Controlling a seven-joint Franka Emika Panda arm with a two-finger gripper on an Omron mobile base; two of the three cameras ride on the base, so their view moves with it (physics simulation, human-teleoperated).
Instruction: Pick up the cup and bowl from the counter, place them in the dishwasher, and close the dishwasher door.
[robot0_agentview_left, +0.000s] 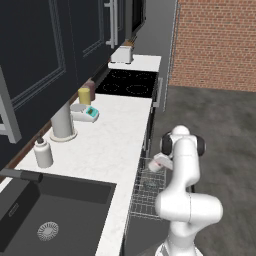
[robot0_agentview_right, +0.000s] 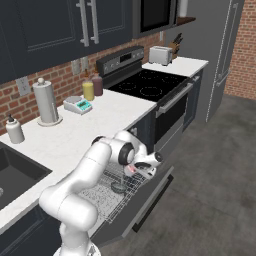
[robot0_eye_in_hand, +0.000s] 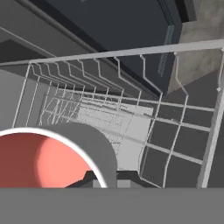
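Observation:
My gripper (robot0_agentview_right: 134, 169) is shut on the cup (robot0_agentview_right: 130, 170), which hangs tilted just above the dishwasher's pulled-out silver wire rack (robot0_agentview_right: 107, 192). In the hand view the cup (robot0_eye_in_hand: 41, 162) is at the lower left, its salmon-red inside facing the camera and its grey side over the rack (robot0_eye_in_hand: 131, 127). The dark grey bowl (robot0_agentview_right: 119, 187) lies in the rack below the cup. The dishwasher door (robot0_agentview_right: 150, 200) is folded down, open, under the rack. From the left base view the gripper (robot0_agentview_left: 157, 163) and cup (robot0_agentview_left: 156, 164) hang beside the white counter (robot0_agentview_left: 115, 145).
On the counter stand a white bottle (robot0_agentview_left: 43, 152), a paper towel holder (robot0_agentview_left: 62, 122), a teal-faced scale (robot0_agentview_left: 91, 113) and a yellow jar (robot0_agentview_left: 84, 96). The black sink (robot0_agentview_left: 50, 215) is on the near side, the cooktop (robot0_agentview_left: 127, 82) and toaster (robot0_agentview_left: 122, 54) beyond.

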